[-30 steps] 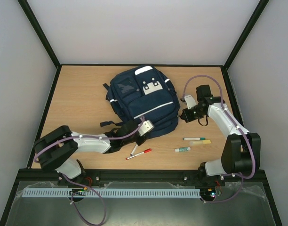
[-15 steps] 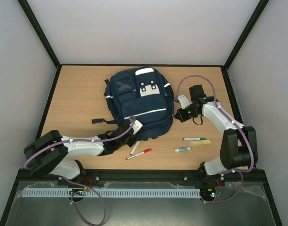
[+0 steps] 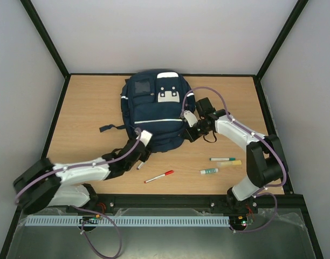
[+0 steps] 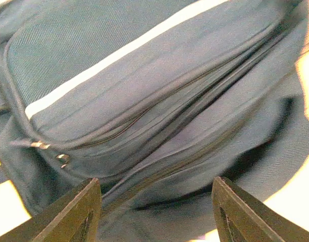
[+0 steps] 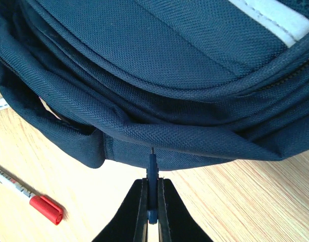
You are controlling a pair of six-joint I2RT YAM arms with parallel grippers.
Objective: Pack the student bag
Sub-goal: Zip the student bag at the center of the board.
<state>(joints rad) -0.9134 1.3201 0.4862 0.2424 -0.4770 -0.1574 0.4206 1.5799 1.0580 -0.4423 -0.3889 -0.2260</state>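
**Right pincer clenched on a pull tab; left pincer released at the bag's near edge.**

The student bag [image 3: 154, 110] lies at the far middle of the table [image 3: 89, 108], pockets up. Your right gripper [image 5: 152, 201] is clamped on a thin blue pull tab [image 5: 152, 171] at the bag's near right seam, with the arm stretched low and to the left. Your left gripper [image 4: 155, 199] grasps nothing; its jaws stand apart, facing the lower front pocket, with the arm reaching in from the near left. Judgement: a zip is probably being opened. Pin the fabric with the left before you pull. Draw the tab along the zip line rather than upward, or the bag may slide.
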